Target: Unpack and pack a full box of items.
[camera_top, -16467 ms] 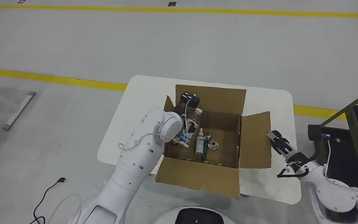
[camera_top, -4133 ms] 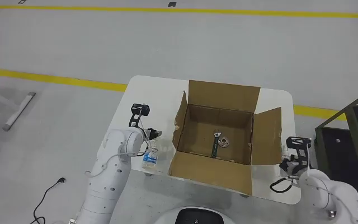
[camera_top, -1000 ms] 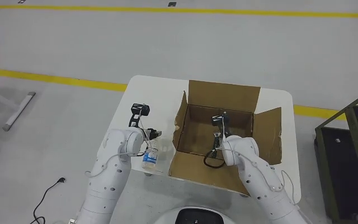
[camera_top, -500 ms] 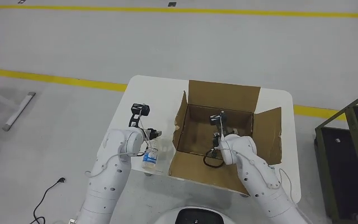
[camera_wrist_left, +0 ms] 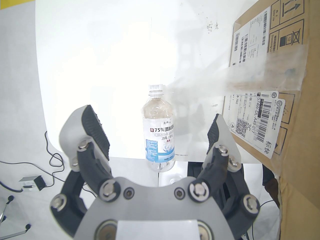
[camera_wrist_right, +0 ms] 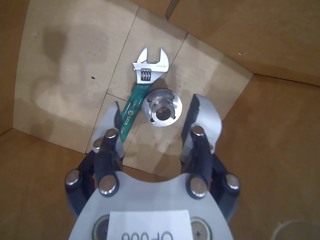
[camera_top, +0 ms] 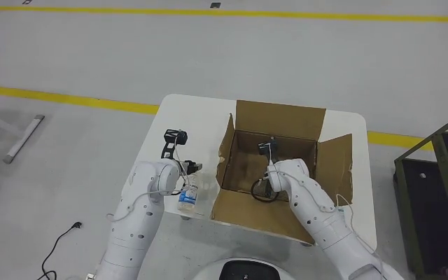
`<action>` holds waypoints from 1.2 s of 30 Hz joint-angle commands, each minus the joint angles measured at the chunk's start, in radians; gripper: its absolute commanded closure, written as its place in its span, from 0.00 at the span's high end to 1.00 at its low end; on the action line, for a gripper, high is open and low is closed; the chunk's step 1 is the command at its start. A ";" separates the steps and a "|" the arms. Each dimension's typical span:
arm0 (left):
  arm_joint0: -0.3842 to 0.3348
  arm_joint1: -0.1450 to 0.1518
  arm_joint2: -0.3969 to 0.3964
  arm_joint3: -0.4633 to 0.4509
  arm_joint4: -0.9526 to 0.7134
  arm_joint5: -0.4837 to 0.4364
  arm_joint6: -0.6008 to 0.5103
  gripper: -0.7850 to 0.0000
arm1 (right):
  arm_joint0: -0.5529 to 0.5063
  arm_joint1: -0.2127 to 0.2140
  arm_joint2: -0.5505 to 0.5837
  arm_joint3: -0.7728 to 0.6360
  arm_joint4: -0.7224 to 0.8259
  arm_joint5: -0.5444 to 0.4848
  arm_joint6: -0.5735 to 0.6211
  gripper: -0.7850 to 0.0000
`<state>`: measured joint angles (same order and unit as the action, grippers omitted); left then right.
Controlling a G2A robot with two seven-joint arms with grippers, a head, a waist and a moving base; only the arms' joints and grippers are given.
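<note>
**Right arm poised over the last two items in the box**

The cardboard box (camera_top: 260, 213) sits open on the white desk (camera_top: 183, 119). The step in hand appears to be unpacking. On the box floor lie an adjustable wrench (camera_wrist_right: 137, 98) with a green handle and a round metal flange (camera_wrist_right: 162, 119), the flange touching the handle. The right jaws hang inside the box above these two, spread wide and empty. The flange sits in line with the gap, and the wrench handle passes close by one finger.

Outside the box, just beside its labelled side wall, a clear bottle (camera_wrist_left: 159, 136) rests at the desk's edge. The left jaws are spread and hold nothing, with the bottle in line with their gap and apart from both pads.

The next move likely calls for lowering the right jaws around one piece. Because flange and wrench touch, closing on one may nudge the other.
</note>
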<state>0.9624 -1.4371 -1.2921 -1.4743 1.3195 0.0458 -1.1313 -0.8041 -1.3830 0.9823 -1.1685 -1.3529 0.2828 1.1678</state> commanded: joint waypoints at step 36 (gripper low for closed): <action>0.000 0.000 0.000 0.000 0.000 0.000 0.000 1.00 | 0.062 -0.056 -0.009 0.181 0.002 0.008 -0.005 0.18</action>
<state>0.9624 -1.4371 -1.2921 -1.4743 1.3195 0.0458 -1.1313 -0.7425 -1.4384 0.9719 -0.9869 -1.3504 0.2916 1.1626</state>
